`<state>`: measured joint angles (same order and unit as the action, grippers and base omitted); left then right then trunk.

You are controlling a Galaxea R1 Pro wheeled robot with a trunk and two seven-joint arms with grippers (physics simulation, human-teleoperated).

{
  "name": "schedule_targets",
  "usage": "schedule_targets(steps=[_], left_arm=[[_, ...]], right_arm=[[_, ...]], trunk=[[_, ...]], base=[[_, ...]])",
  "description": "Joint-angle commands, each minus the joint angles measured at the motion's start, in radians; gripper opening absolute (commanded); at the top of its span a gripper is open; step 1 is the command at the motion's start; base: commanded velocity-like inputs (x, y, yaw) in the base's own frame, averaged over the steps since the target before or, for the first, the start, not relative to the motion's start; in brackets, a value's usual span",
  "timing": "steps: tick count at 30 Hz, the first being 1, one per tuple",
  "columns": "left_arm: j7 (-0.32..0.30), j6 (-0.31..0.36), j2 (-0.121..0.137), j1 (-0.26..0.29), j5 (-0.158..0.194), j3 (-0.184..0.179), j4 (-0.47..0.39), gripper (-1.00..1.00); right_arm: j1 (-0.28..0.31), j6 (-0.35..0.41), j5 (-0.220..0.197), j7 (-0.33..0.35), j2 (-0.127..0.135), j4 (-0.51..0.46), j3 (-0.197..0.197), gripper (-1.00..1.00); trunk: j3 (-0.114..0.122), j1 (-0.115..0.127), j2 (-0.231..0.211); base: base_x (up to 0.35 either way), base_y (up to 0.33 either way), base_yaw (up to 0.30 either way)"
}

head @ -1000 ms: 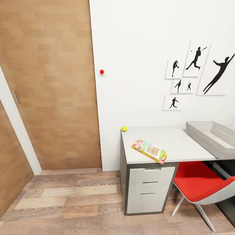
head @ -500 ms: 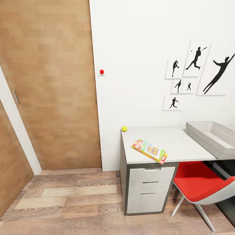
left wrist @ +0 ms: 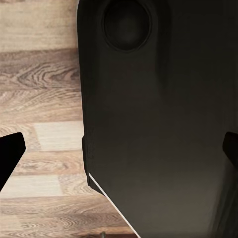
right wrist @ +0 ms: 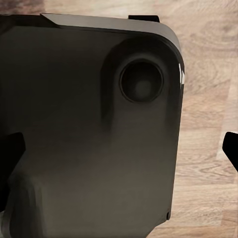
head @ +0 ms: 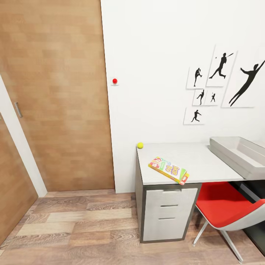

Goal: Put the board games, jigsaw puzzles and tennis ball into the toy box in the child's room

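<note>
Table (head: 206, 162) at lower right; tennis ball (head: 140, 145) on its back left corner, board game (head: 168, 170) near front edge, toy box (head: 239, 154) at right end; red chair (head: 224, 209) blocks front; left gripper (left wrist: 119, 148) and right gripper (right wrist: 119, 148) fingertips wide apart, holding nothing, above dark robot base (left wrist: 158, 124)

The head camera looks forward and down from standing height at the table (head: 206, 162) against a white wall (head: 158, 55), from some way off. Both wrist cameras point down, close over the robot's dark base (left wrist: 158, 124) (right wrist: 89, 134). All three share the wooden floor (head: 81, 228).
</note>
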<state>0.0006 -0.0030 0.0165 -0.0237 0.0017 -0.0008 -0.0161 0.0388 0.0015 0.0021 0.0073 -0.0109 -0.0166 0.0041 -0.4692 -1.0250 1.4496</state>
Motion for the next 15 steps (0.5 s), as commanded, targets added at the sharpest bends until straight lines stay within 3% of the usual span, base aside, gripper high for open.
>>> schedule_targets(steps=[1,15], left_arm=[[0.0,0.0,0.0,0.0,0.0,0.0,-0.002,1.0],[0.0,-0.001,-0.001,0.0,0.0,0.0,-0.002,1.0]], right_arm=[[0.0,0.0,0.0,0.001,0.0,0.0,0.0,1.0],[0.006,-0.001,0.0,0.0,-0.001,-0.002,0.001,1.0]], trunk=[[-0.001,0.0,0.0],[-0.001,0.0,0.0]], base=[[0.0,0.0,0.0],[0.0,0.0,-0.006]])
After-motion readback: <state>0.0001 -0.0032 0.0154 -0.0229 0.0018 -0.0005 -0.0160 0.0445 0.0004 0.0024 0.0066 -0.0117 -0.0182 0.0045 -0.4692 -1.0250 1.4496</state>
